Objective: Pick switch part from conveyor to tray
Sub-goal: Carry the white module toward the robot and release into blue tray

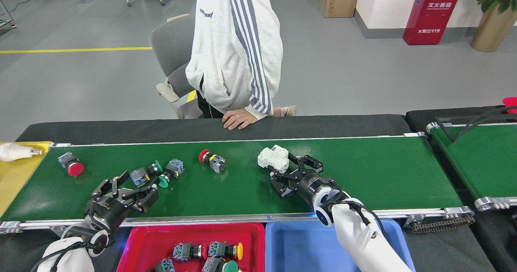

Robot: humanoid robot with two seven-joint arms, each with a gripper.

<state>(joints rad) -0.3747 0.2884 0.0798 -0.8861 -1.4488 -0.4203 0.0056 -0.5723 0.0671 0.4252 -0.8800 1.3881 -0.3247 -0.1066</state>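
The conveyor (383, 175) carries several switch parts: a red push button (71, 165) at the left, two green-capped ones (156, 173) lying together, a red-and-yellow one (213, 161) and a white breaker block (274, 159). My right gripper (288, 174) is closing on the white block, which sits between the fingertips. My left gripper (126, 189) is open over the belt's near side, just below the two green-capped parts, holding nothing. The red tray (133, 239) below the belt holds several switch parts.
An empty blue tray (299, 245) sits right of the red one. A person in a white striped jacket stands behind the belt with a hand (236, 120) on the black padding. A yellow surface with a light bulb (14, 151) is at far left; a second green belt (476, 159) at right.
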